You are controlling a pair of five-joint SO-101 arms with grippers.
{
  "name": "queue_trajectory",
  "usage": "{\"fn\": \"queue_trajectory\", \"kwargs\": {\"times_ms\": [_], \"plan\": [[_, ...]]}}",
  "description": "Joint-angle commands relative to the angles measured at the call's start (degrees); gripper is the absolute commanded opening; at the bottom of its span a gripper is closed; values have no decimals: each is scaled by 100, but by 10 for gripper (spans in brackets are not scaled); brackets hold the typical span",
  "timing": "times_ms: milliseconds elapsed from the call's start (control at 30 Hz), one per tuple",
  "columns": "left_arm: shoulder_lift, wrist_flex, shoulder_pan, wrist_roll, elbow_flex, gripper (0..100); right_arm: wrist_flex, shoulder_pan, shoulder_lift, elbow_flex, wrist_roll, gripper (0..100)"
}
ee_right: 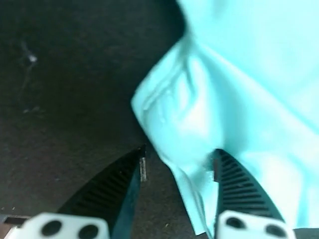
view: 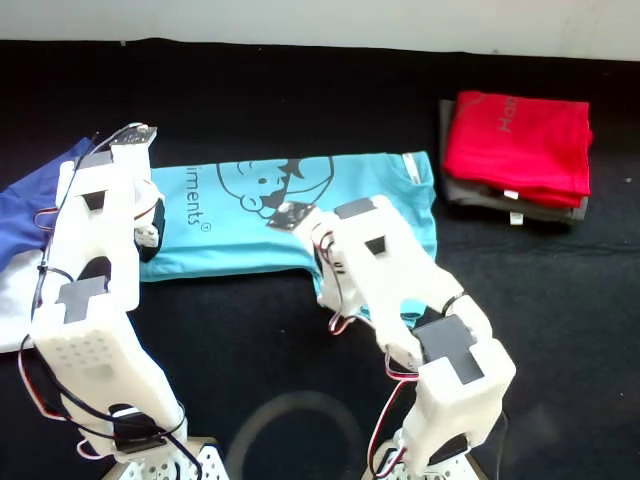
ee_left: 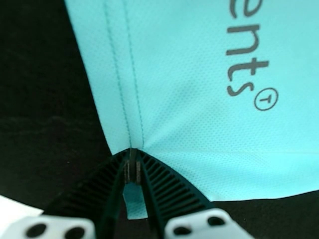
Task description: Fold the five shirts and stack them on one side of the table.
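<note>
Left gripper (ee_left: 132, 170): clamped tight on the hem edge of the teal shirt (ee_left: 199, 89). Right gripper (ee_right: 178, 164): agape, with a bunched fold of the shirt's near edge between its fingers, not yet nipped. Shirt flat on the bench (view: 250, 340), long axis running across from one arm to the other. Each arm sits at one end of that near edge. Folded stack (view: 515, 150), red on grey, well apart at far right.
</note>
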Motion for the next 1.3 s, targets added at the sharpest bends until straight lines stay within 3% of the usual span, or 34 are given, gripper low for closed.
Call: {"fn": "queue_trajectory", "kwargs": {"times_ms": [0,100,400,633,833,1000,1133,1267], "plan": [[57,-158,75,0,4,8,-277,330,-40,66,44,93],[57,-158,75,0,4,8,-242,312,-66,13,44,5],[57,-158,75,0,4,8,804,699,-22,-1833,44,7],[57,-158,75,0,4,8,602,1015,92,-3213,44,7],[57,-158,75,0,4,8,374,1007,1349,-4453,0,29],[57,-158,75,0,4,8,611,1042,2633,-6149,-888,158],[57,-158,75,0,4,8,611,1095,3442,-7635,-1855,160],[57,-158,75,0,4,8,936,1130,3785,-8866,-2215,162]]}}
